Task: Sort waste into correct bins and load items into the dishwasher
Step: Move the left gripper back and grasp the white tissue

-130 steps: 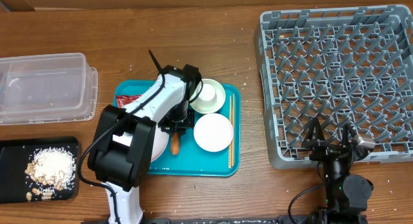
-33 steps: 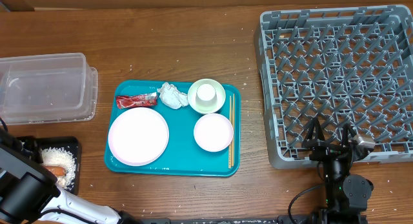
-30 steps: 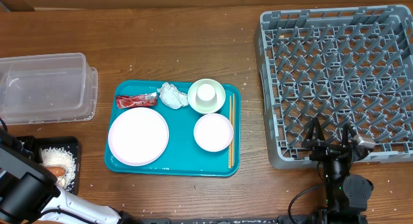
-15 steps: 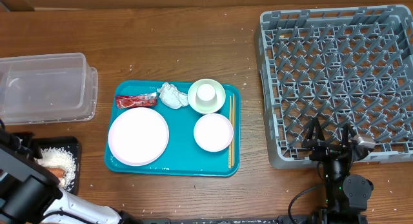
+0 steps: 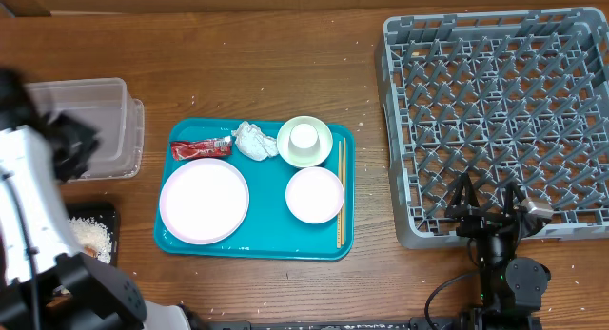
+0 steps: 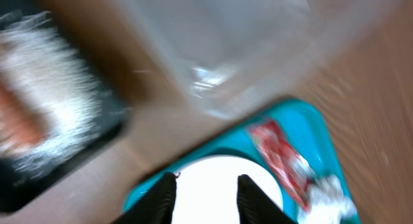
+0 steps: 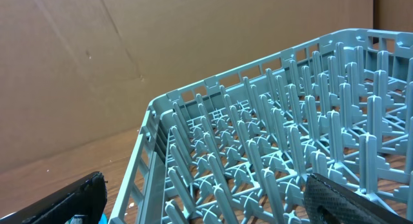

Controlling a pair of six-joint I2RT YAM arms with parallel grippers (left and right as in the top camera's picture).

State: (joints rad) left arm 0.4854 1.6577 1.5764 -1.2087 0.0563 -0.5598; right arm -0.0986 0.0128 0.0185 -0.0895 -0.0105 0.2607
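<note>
My left gripper (image 5: 74, 145) hangs, motion-blurred, above the clear tub (image 5: 114, 102). In the left wrist view it (image 6: 205, 193) is open, with only the pale plate (image 6: 213, 179) showing far below between its fingers. On the teal tray lie the red wrapper (image 5: 202, 147), the white tissue (image 5: 251, 140), the plate (image 5: 204, 200), a bowl (image 5: 315, 195), and a second bowl (image 5: 319, 151) holding the cup (image 5: 304, 137). The black tray (image 5: 107, 216) holds food scraps (image 5: 92, 237) and an orange stick (image 6: 13, 124). My right gripper (image 5: 487, 214) stands open at the dish rack's (image 5: 504, 111) near edge.
Wooden chopsticks (image 5: 340, 192) lie along the right rim of the teal tray (image 5: 257, 246). A brown cardboard wall (image 7: 129, 50) stands behind the rack (image 7: 271, 140). Crumbs are scattered over the wooden table (image 5: 285, 64).
My left arm has swung away from the black tray and up over the clear tub, fast enough to blur. The orange stick stays in the black tray. The right arm has not moved.
</note>
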